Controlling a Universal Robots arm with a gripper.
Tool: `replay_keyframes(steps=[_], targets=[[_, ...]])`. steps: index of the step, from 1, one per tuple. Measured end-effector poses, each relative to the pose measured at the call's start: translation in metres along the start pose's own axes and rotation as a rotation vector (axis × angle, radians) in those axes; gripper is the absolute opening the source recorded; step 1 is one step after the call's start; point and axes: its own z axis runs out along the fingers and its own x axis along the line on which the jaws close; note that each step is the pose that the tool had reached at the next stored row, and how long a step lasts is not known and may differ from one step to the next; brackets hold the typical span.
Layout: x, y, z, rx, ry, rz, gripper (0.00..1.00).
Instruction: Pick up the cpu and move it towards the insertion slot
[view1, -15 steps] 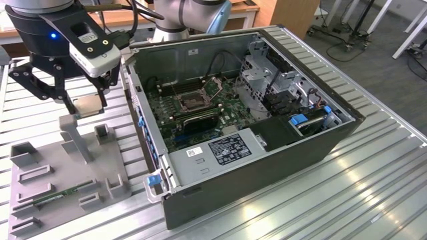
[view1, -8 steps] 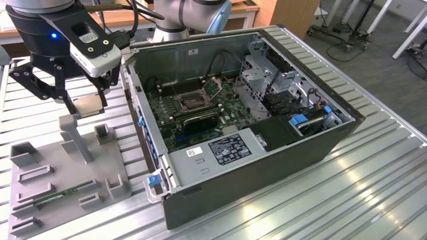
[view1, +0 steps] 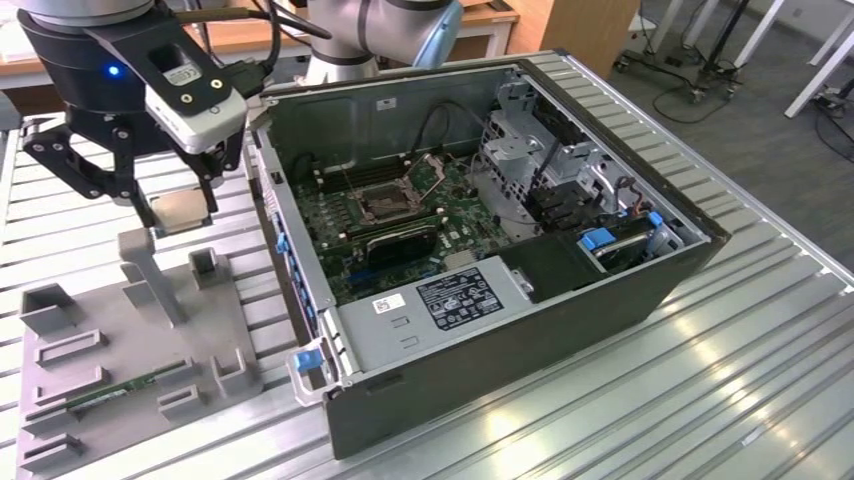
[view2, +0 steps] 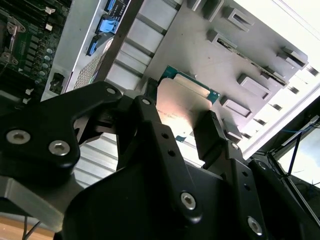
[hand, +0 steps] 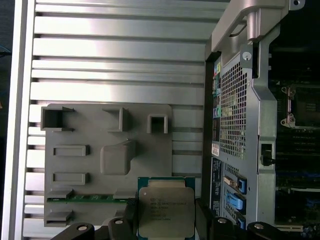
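Pinched at two opposite edges by the tool: the cpu, held flat above the grey tray on the worktop. Well apart from the slot, inside the open case toward the exterior view's right.

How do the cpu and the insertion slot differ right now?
The cpu is clamped in the gripper above the grey tray outside the case; the slot sits on the board inside it. The cpu shows a silvery top with a green rim; the slot a dark centre in a metal frame. Both are square.
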Motion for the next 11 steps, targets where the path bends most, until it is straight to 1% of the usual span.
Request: replay_keyframes(steps=[8,11], targets=[[-0.0096,-0.0002,0.0,0.0,0.0,0.0,0.54],[-0.0102,-0.0002,0.0,0.0,0.0,0.0,0.54]])
